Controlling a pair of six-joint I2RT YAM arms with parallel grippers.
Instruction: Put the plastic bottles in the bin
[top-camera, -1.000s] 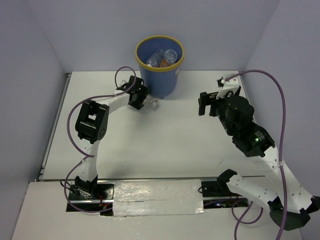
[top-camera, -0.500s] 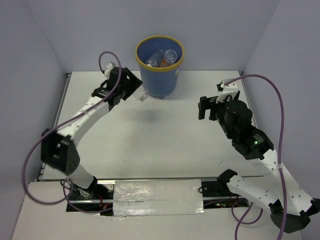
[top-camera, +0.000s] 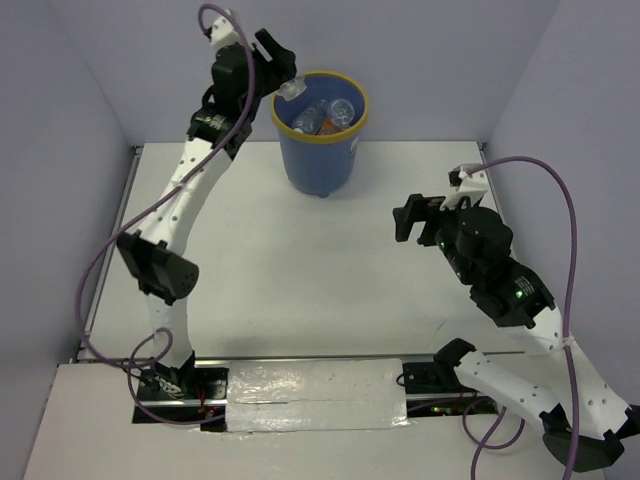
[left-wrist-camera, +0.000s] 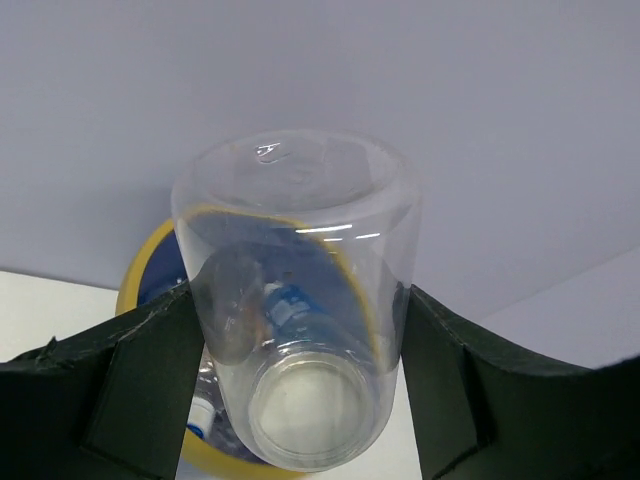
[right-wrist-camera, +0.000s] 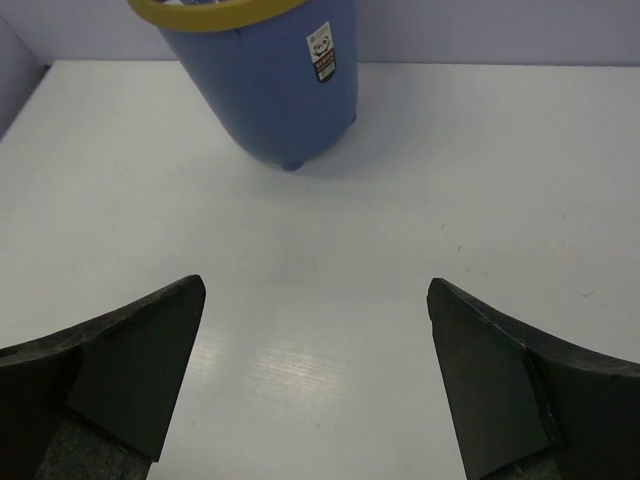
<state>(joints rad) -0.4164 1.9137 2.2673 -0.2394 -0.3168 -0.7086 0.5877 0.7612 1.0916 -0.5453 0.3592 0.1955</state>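
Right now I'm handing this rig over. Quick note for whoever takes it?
Grippers: the left gripper is shut on a clear bottle, raised at the left side of the bin rim, not yet released. The right gripper is open and empty, over the table to the right of the bin.
Things: the bin is upright at the far edge of the table, with several bottles inside.
Done: those are binned.
Left: drop the clear bottle in. The top view shows no other bottle on the table.

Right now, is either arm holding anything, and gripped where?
Left gripper holds a clear plastic bottle across its body, fingers on opposite sides, above the bin rim. Right gripper open, holding nothing.
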